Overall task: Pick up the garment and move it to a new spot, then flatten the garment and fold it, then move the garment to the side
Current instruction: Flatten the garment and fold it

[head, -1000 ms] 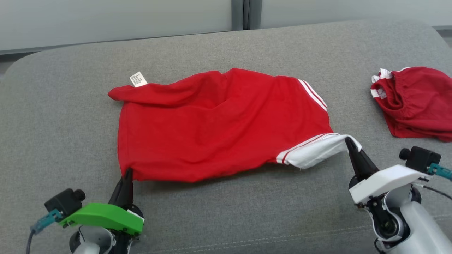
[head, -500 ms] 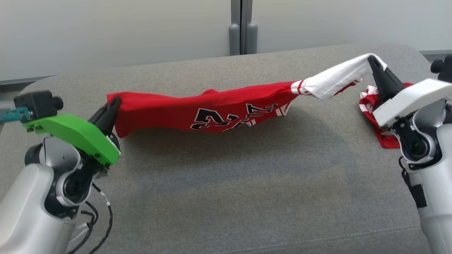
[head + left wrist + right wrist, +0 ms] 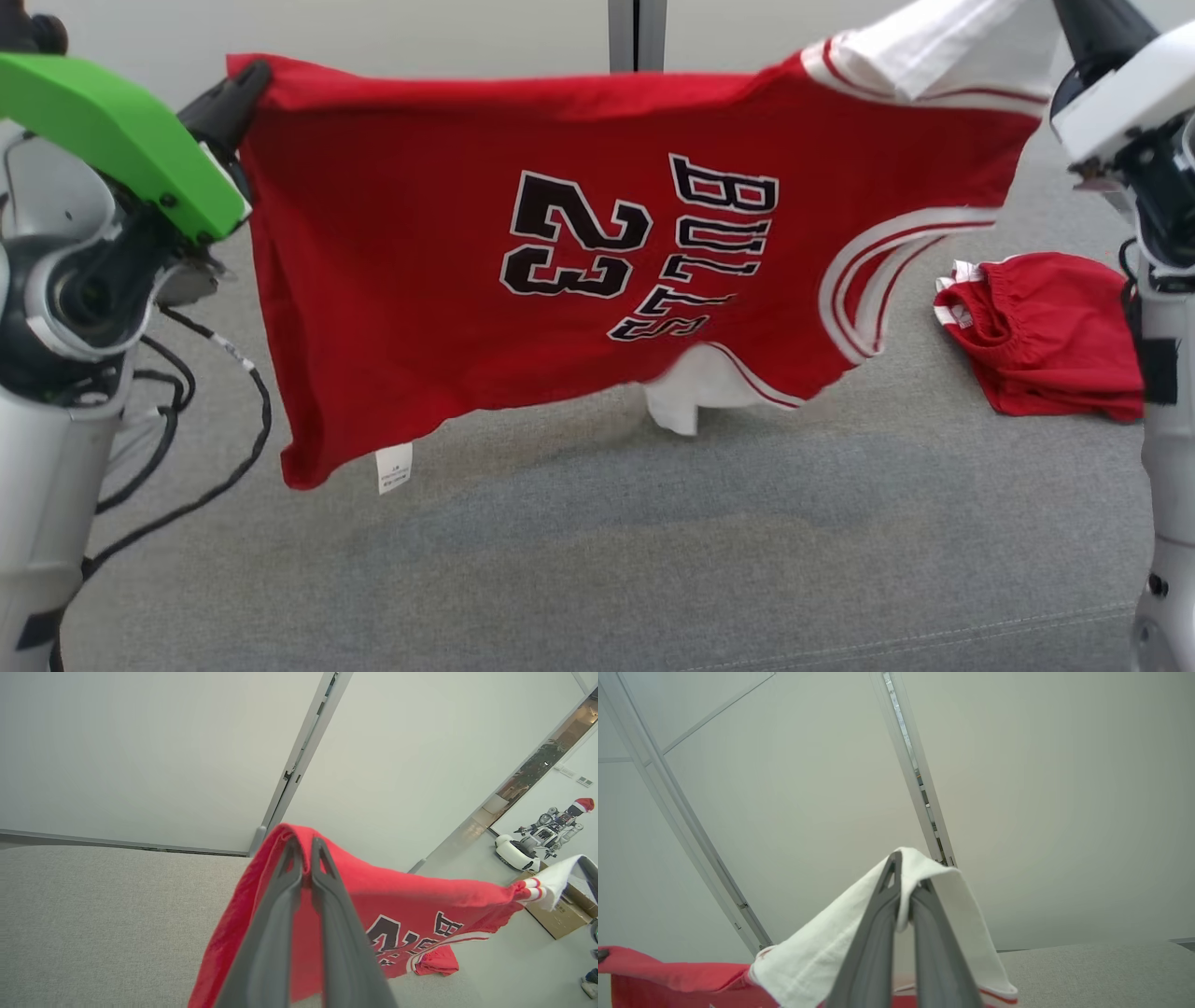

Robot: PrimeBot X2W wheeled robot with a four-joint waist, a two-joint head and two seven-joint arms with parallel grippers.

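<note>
Found the left gripper (image 3: pixel 248 77) at the upper left of the head view, under its green cover, clamped tight on one top corner of the garment (image 3: pixel 420 308). Confirmed in the left wrist view by the two dark fingers (image 3: pixel 275 914) pressed together at the tips, with red cloth folded over them and pinched between. Noted black cables (image 3: pixel 219 439) looping down beside the left arm, in front of the grey cushion (image 3: pixel 597 560).

Saw the garment, a red jersey, stretched in the air between the two grippers, with its top edge near level and its printed front toward the head camera. Read "23" and "BULLS" near the middle, in black letters edged white and turned sideways. Marked a small white label (image 3: pixel 393 467) dangling from the lower left corner, and a white patch of cloth hanging below the bottom edge at centre. Could not tell whether the lowest cloth touched the cushion.

Further right, picked out white and red trim curving round an armhole, then a white strap (image 3: pixel 934 47) rising to the upper right. Found the right gripper (image 3: pixel 1088 23) there, above its white cover, fingertips cut off by the top edge of the head view. Settled its state from the right wrist view: closed on the white strap, cloth draped over the tips. Spotted a second red piece (image 3: pixel 1046 336), crumpled and trimmed in white, lying on the cushion at lower right, apart from the jersey.
</note>
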